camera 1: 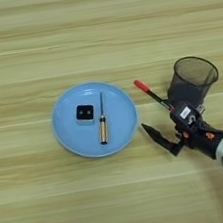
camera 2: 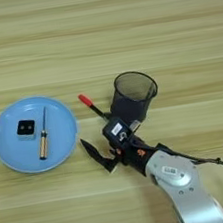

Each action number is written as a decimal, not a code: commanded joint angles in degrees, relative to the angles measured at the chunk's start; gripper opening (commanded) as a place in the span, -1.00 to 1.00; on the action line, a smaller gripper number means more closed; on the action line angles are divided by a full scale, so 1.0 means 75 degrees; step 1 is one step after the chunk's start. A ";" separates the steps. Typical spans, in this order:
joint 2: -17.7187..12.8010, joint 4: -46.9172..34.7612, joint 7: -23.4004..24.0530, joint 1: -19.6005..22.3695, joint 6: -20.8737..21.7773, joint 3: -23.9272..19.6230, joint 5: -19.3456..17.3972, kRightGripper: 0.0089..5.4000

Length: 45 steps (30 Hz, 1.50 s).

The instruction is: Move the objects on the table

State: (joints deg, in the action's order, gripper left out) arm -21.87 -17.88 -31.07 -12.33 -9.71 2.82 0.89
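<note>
My right arm enters from the lower right, silver forearm leading to the black jaws, which stand apart. One long black finger points left over the bare wood just right of the plate. The slim pen with a red end and black shaft lies at the other side of the jaws, its red tip pointing up-left and its lower length running in under my wrist housing. I cannot tell whether the pen is touched by the second finger, which is hidden behind the housing.

The black wire-mesh round cup stands upright on the table, open mouth up, just beyond and to the right of my wrist, near the pen's lower end.

The round light blue plate sits left of the jaws, flat on the light tan wood-grain table. In it lies the small black square block with white rim, left of centre, with two pale dots on its top face. Just beside it to the right, apart from it, lies a small screwdriver with a pale wooden handle and thin dark shaft, handle toward me, shaft pointing away.
</note>
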 commanded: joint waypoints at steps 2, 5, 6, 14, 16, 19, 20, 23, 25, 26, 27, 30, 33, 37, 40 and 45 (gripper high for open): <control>-0.0003 -0.0509 0.0073 0.0498 0.0222 0.0126 -0.0036 0.90; 0.0064 -0.0508 0.0084 0.0695 0.0205 0.0360 0.0073 0.99; 0.0078 -0.0521 0.0085 0.0727 0.0189 0.0405 0.0078 0.99; 0.0340 -0.0511 0.0030 0.1135 -0.0007 0.0758 -0.0021 0.99; 0.0407 -0.0474 0.0024 0.1281 -0.0053 0.0848 -0.0026 0.99; 0.0584 -0.0251 0.0051 0.1611 -0.0113 0.1029 0.0018 0.99; 0.0658 -0.0171 0.0035 0.1713 -0.0155 0.1078 -0.0028 0.99; 0.1123 0.0422 0.0013 0.2349 -0.0273 0.1587 0.0040 0.99; 0.1271 0.0775 0.0008 0.2556 -0.0250 0.1747 0.0082 0.99; 0.1337 0.0933 -0.0002 0.2634 -0.0261 0.1794 0.0065 0.99; 0.1384 0.1076 0.0011 0.2705 -0.0245 0.1829 0.0074 0.99; 0.1505 0.1484 0.0049 0.2909 -0.0147 0.1907 0.0112 0.99; 0.1576 0.1724 0.0059 0.3027 -0.0079 0.1941 0.0125 0.99; 0.1627 0.1995 0.0048 0.3127 -0.0004 0.1970 0.0149 0.99; 0.1661 0.2269 0.0056 0.3225 0.0086 0.1961 0.0179 0.99; 0.1747 0.2714 0.0060 0.3440 0.0201 0.1967 0.0219 0.99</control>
State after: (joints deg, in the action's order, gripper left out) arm -9.42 3.11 -31.63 8.83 -10.50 18.16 2.61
